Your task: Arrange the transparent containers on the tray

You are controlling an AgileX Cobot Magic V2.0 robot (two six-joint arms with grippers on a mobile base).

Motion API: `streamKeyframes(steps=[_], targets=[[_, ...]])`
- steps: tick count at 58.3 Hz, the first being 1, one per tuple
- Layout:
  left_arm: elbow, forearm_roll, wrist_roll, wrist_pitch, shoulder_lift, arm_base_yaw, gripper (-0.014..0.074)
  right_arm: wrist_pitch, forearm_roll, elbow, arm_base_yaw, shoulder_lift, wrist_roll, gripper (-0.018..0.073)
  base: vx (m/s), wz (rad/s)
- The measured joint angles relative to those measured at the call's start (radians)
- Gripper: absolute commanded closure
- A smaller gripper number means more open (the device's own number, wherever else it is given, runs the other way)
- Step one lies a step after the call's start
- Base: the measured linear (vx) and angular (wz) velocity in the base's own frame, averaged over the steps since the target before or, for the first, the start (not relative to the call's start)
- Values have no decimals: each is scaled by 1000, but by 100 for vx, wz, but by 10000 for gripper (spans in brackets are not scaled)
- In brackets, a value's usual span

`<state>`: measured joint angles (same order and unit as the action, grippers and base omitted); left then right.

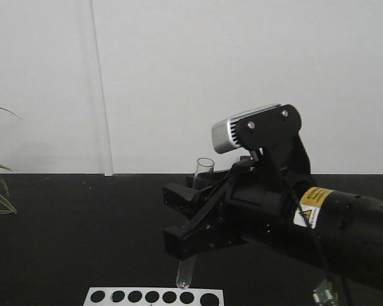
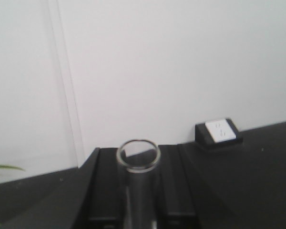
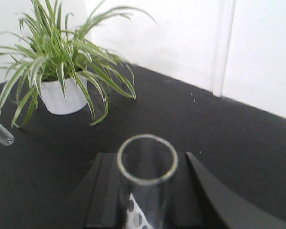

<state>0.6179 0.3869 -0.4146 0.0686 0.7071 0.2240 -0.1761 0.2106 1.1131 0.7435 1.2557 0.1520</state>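
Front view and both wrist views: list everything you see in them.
left test tube: one, clear, upright between black fingers
right test tube: one, clear, above the rack
tube tip: one, clear, left edge of right wrist view; possibly the left test tube
rack: one, white, dark round holes, bottom of front view
plant: one, green-and-white leaves, white pot, on table
socket box: one, black, white face, by wall
table: one, black
left gripper: black, gripping a tube
right gripper: black, gripping a tube
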Motion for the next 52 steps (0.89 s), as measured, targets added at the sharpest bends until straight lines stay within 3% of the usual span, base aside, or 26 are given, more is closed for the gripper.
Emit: streamKeyframes(steps=[52], targets=[[0,2,1,-17,-22,0,503,0,-4,0,0,-19,0,477,0,0]])
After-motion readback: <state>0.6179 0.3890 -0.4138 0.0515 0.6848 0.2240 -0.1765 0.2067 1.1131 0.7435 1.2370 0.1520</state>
